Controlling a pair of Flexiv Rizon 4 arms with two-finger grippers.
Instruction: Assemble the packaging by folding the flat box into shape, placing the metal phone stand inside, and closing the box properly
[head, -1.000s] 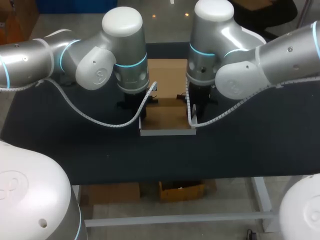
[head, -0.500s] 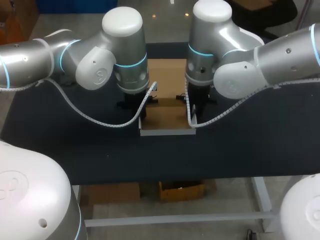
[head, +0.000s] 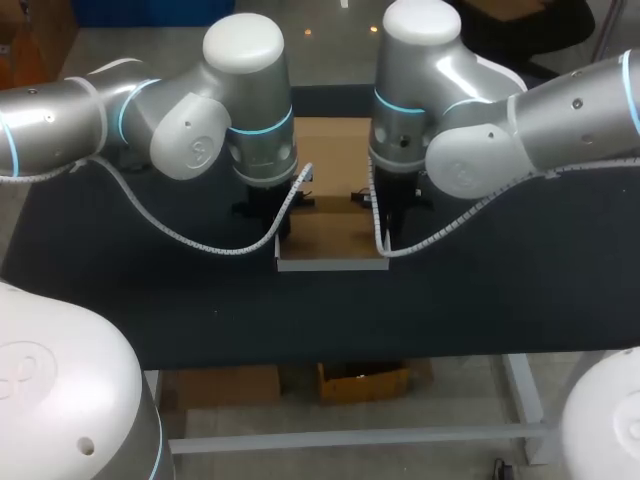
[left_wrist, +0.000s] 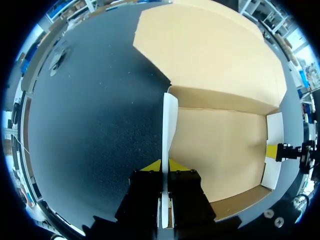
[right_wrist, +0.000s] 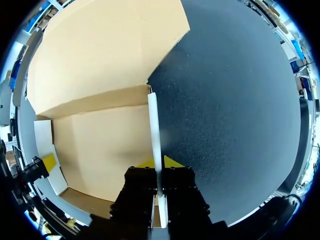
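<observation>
A brown cardboard box (head: 330, 225) stands open at the table's middle, its lid flap (head: 335, 140) lying flat behind it. Only bare cardboard floor (left_wrist: 220, 150) shows inside. My left gripper (left_wrist: 165, 166) is shut on the box's white-edged left side wall (left_wrist: 169, 120), one yellow tip on each face. My right gripper (right_wrist: 157, 163) is shut on the right side wall (right_wrist: 153, 125) in the same way. Each wrist view shows the other gripper's yellow tip across the box: the right gripper's fingertip (left_wrist: 271, 151) and the left gripper's fingertip (right_wrist: 49, 161). In the head view both arms' wrists hide only the tops of the grippers.
The dark table surface (head: 520, 280) stretches wide on both sides of the box and in front of it. White cable chains (head: 210, 245) hang from both arms close to the box's front wall (head: 330, 264).
My right gripper's fingers have closed onto the right side wall. The right arm has shifted slightly left, and the box's front wall has moved a little with it. The left arm has kept still.
</observation>
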